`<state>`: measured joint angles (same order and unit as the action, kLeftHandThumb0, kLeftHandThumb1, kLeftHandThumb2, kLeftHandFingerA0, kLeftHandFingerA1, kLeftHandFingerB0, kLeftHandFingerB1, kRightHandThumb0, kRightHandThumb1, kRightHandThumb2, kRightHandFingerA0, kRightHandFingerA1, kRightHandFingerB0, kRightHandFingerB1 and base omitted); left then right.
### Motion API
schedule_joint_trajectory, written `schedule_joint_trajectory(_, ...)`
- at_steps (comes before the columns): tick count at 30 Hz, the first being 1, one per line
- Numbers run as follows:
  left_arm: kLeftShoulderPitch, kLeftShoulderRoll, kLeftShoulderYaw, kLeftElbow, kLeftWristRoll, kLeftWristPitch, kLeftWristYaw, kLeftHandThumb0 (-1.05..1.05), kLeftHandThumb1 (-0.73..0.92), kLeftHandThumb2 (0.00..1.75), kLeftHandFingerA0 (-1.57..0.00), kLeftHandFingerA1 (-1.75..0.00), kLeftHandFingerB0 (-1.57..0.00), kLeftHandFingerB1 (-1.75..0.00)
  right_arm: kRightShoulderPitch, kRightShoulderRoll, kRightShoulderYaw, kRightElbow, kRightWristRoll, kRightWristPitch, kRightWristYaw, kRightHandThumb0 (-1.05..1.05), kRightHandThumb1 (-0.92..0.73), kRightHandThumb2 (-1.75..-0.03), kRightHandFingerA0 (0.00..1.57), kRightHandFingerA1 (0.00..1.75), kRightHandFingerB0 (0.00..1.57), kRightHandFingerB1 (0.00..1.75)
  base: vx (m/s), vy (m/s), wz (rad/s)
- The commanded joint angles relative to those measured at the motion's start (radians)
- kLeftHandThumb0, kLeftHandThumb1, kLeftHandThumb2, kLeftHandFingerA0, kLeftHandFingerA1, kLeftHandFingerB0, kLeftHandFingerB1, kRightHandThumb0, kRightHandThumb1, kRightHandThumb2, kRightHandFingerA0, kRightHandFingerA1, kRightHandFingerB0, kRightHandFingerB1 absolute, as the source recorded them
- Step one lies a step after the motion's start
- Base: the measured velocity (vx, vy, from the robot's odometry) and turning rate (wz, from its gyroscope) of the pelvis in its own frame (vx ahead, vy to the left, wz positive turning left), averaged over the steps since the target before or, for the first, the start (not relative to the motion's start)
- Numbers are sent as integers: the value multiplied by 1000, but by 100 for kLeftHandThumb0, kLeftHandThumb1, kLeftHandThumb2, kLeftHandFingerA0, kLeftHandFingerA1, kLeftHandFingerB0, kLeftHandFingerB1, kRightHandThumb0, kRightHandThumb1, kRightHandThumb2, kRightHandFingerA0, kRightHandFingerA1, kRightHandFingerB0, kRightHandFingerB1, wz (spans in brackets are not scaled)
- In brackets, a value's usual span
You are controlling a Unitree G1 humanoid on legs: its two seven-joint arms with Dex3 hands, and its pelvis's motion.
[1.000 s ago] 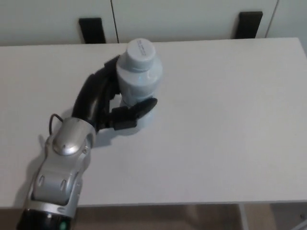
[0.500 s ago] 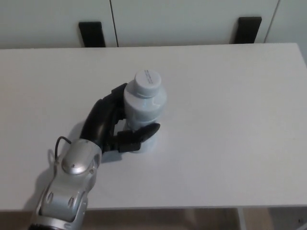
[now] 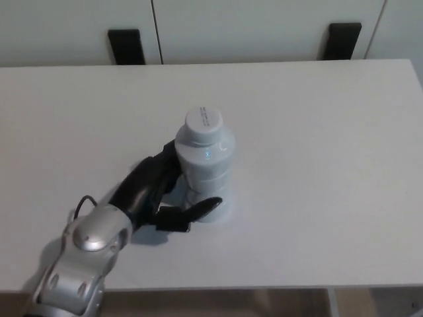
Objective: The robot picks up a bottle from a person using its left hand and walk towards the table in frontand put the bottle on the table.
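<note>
Your left robot hand [image 3: 157, 191] is opening round the bottle [image 3: 205, 164] low down on the desk [image 3: 317, 145]. It looks smooth, rigid, likely light and tippy.

A pale, white-capped plastic bottle [image 3: 206, 162] stands upright on the white bench [image 3: 317, 165], left of centre. The black left hand [image 3: 155, 191] is opening round its lower part, fingers [image 3: 166, 158] on the far left side, thumb [image 3: 201, 208] across the near base.

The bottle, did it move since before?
Yes. The bottle, now being let go by the left robot hand, has come toward the table's near edge, farther from the two black brackets behind the table.
</note>
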<state>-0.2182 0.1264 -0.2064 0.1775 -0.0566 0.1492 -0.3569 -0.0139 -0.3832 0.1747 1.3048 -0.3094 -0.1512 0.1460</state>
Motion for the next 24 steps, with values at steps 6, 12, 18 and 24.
schedule_joint_trajectory(6, 50, 146, 51, -38, -48, -10, -163, -83, 47, 78, 0, 0, 0, 0, 14, -10, -1, -4, 1, 6, 2, -39, -80, -64, 59, 50, 46, 40, 0, 0, 0)
schedule_joint_trajectory(12, 127, 243, 166, -124, -82, -87, -197, -82, 45, 76, 0, 0, 0, 0, -4, -13, 6, 0, -1, 2, 9, -40, -78, -63, 61, 50, 49, 41, 0, 0, 0)
schedule_joint_trajectory(18, 521, 195, 346, -463, -234, -186, -209, -76, 46, 80, 0, -1, 0, 0, 6, -10, -3, 2, 10, 5, 18, -39, -80, -64, 58, 51, 49, 42, 0, 0, 0)
schedule_joint_trajectory(24, 942, 133, 356, -686, -364, -405, -362, -61, 38, 70, -27, -44, -10, -36, 13, -19, 13, 3, -10, 8, 5, -41, -78, -64, 60, 48, 48, 40, 0, 0, 0)
